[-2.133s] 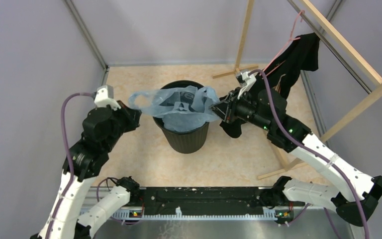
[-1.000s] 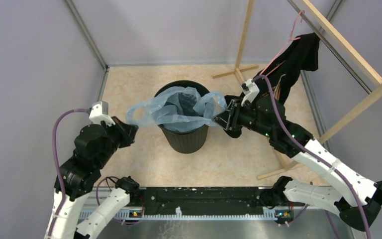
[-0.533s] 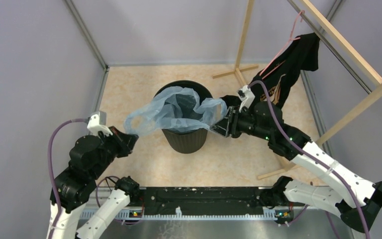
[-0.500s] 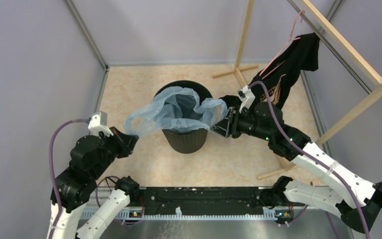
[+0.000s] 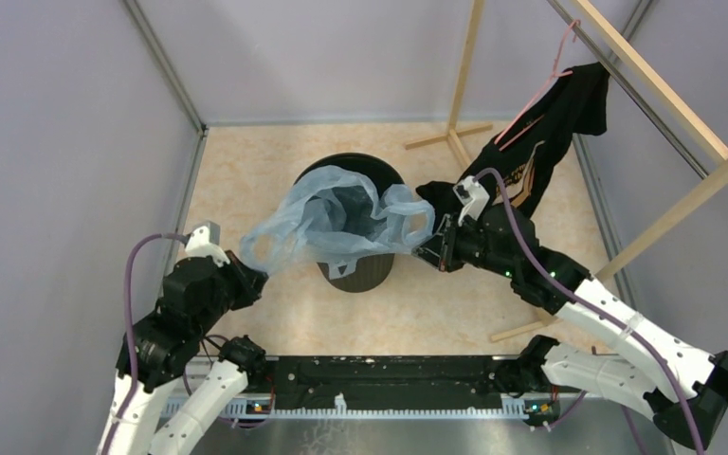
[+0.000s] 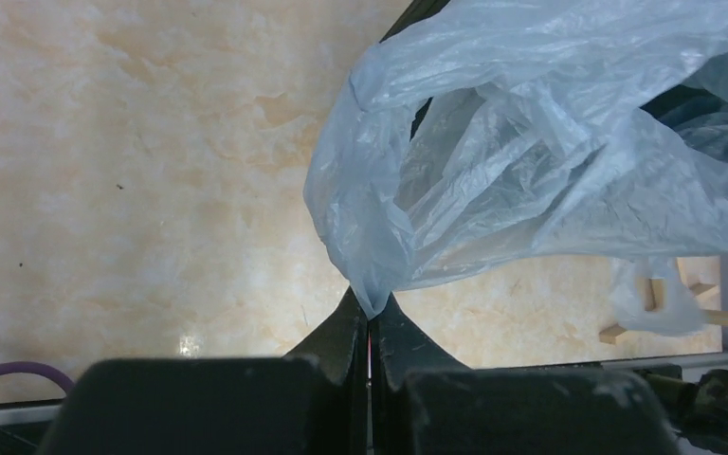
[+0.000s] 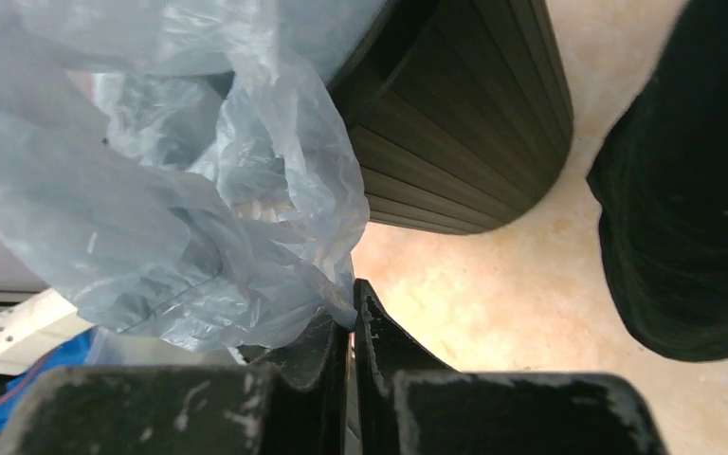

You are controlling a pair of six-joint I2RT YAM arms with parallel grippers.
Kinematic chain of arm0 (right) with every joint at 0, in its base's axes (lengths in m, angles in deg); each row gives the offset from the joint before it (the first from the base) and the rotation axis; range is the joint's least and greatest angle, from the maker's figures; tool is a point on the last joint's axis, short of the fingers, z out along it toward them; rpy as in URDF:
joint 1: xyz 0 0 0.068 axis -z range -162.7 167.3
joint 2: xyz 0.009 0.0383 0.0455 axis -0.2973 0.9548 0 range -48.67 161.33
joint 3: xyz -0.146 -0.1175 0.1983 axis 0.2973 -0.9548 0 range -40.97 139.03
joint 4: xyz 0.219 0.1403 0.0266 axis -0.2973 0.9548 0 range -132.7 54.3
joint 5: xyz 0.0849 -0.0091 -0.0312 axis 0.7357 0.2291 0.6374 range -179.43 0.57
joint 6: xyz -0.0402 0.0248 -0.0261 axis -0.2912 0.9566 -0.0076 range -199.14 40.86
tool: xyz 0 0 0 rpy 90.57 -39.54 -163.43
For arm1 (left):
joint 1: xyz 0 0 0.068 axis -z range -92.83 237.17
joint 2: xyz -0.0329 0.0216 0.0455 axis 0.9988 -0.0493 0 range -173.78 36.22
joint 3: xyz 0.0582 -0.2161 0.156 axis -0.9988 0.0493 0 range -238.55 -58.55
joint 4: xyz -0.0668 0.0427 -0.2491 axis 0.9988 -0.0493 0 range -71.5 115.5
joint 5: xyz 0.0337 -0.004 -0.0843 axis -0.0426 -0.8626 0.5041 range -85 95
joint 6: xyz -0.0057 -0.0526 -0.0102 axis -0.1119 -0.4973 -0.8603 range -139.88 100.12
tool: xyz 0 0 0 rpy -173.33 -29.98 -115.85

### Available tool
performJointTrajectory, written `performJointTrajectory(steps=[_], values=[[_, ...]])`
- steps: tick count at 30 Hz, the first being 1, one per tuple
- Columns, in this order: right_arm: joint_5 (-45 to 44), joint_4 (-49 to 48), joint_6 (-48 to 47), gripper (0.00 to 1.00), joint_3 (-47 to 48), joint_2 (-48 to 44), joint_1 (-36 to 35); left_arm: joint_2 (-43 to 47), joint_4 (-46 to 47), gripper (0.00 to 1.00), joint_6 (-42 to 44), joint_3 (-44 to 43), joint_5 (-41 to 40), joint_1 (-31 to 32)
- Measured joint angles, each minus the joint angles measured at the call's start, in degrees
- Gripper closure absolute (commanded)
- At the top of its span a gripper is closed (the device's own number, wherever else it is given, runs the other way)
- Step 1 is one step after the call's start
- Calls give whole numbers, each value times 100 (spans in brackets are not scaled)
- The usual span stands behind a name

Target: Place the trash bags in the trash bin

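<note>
Both ends of the trash bag [image 5: 341,220] are pinched: the left gripper [image 6: 368,313] is clamped on one edge and the right gripper [image 7: 352,318] on the opposite one, the bag draped across the mouth of the trash bin [image 5: 365,273]. The film looks thin, light, limp and slippery, so a firm hold on bunched edge or handle loops seems best

Top view: moderately bright, even, diffuse light from above. Only a faint soft shadow on the floor [image 5: 436,303] at the base of the trash bin [image 5: 360,272]. No hard glare. Focus sharp throughout.

Left wrist view: bright. Small glare spot on the floor at 7 o'clock. The translucent trash bag [image 6: 531,171] is lit through, its creases crisp. The left gripper [image 6: 370,322] at 6 o'clock is dark and soft-focused.

Right wrist view: dimmer. The bin wall at 1 o'clock shows its ribs; the black garment [image 7: 692,209] at 3 o'clock is almost featureless. The right gripper [image 7: 353,327] at 6 o'clock is blurred.
</note>
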Motion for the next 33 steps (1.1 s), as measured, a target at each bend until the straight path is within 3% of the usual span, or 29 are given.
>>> performJointTrajectory(steps=[7,10,15,21,23,27,29,33], values=[[-376,-79,-247,100,-149,81,0,0,168,100,-127,431,-192,0],[-509,-542,-579,100,-387,79,0,-13,492,100,-118,673,-227,0],[-741,-1512,-1255,84,-1106,44,0,-326,1287,100,28,949,-400,0],[-1001,-1812,-1947,62,-1130,96,0,-1344,1639,98,229,925,-994,2],[-964,-1633,-2124,49,-1102,33,0,-1606,1517,88,260,765,-1054,2],[-640,-933,-2371,33,-887,-282,0,-1392,1217,56,426,551,-828,2],[-380,-553,-2490,27,-671,-476,0,-1025,1054,37,509,479,-658,2],[105,221,-2791,21,-81,-752,0,-269,597,12,599,0,-433,0]])
